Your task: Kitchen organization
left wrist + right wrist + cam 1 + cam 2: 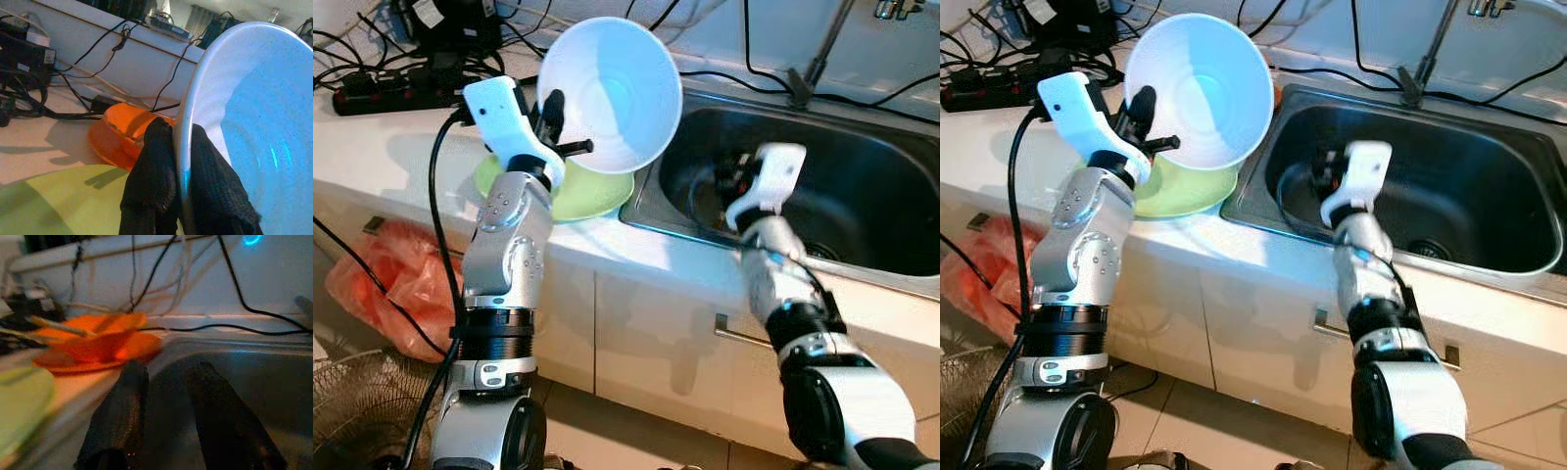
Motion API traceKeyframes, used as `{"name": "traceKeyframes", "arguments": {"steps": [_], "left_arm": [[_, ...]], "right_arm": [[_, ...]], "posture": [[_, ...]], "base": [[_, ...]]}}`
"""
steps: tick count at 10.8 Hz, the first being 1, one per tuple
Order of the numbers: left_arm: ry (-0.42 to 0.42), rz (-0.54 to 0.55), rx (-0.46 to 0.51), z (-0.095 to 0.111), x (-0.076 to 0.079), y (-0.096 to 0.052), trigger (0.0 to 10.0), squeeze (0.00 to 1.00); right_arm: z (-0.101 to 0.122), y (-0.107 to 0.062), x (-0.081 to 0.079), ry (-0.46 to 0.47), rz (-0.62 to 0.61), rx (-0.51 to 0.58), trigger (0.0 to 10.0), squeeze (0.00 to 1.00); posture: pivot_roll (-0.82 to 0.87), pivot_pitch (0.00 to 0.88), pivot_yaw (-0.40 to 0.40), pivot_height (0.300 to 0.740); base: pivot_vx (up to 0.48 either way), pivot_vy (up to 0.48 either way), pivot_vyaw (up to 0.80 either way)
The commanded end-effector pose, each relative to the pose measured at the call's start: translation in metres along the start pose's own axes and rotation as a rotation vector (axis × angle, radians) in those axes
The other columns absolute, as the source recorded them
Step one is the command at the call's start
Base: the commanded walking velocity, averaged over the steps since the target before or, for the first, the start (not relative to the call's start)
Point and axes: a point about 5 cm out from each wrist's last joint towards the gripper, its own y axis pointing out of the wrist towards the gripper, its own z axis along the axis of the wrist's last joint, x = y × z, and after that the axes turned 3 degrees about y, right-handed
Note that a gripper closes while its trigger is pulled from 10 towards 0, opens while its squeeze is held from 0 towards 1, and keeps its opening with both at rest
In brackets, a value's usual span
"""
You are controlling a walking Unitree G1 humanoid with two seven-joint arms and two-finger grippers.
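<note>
Mid-task: left hand (178, 161) clamped on white bowl (612, 93) rim above green plate (592, 191) at table's sink-side edge; right hand (166, 396), fingers apart, empty over sink (862, 166); bowl unplaced.

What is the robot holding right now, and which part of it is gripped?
The left gripper pinches the white bowl by its rim, one finger on each side, tilted above the green plate. The right gripper is open over the sink, holding nothing.

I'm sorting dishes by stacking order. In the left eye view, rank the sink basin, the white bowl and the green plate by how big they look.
1. Sink basin, largest.
2. White bowl, held tilted by the left gripper; it is nearer the camera, which inflates it.
3. Green plate, mostly hidden behind the bowl, so its true rank against the bowl is unsure.
</note>
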Motion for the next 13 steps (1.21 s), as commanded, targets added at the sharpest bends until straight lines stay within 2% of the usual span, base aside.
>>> {"name": "traceKeyframes", "arguments": {"steps": [1,2,3,7,9,11,13], "left_arm": [[0.019,-0.032,0.045,0.008,0.006,0.001,10.0,0.00],[0.031,-0.036,0.048,0.007,0.006,0.001,10.0,0.00],[0.044,-0.036,0.048,0.007,0.006,0.001,10.0,0.00],[0.184,-0.018,0.068,0.008,0.001,0.001,10.0,0.00],[0.199,-0.018,0.069,0.008,0.001,0.001,10.0,0.00],[0.234,-0.037,0.072,0.007,0.005,0.001,10.0,0.00],[0.237,-0.044,0.070,0.006,0.007,0.002,10.0,0.00]], "right_arm": [[0.005,0.003,-0.004,0.055,0.041,0.007,10.0,0.00],[0.007,0.003,-0.006,0.123,0.089,0.004,10.0,0.00],[0.008,0.003,-0.008,0.137,0.124,0.002,10.0,0.00],[0.011,-0.007,-0.006,0.190,0.268,-0.020,10.0,0.00],[0.012,-0.009,-0.007,0.222,0.282,-0.018,10.0,0.00],[0.020,-0.013,-0.018,0.312,0.390,0.011,10.0,0.00],[0.024,-0.015,-0.023,0.350,0.437,0.019,10.0,0.00]], "posture": [[0.08,0.051,-0.038,0.740],[0.08,0.047,-0.035,0.740],[0.08,0.045,-0.034,0.740],[0.07,0.050,-0.032,0.740],[0.07,0.056,-0.031,0.740],[0.07,0.060,-0.033,0.740],[0.07,0.061,-0.032,0.740]], "base": [[0.000,0.000,0.00],[0.000,0.000,0.00],[0.000,0.000,0.00],[0.000,0.000,0.00],[0.000,0.000,0.00],[0.000,0.000,0.00],[0.000,0.000,0.00]]}}
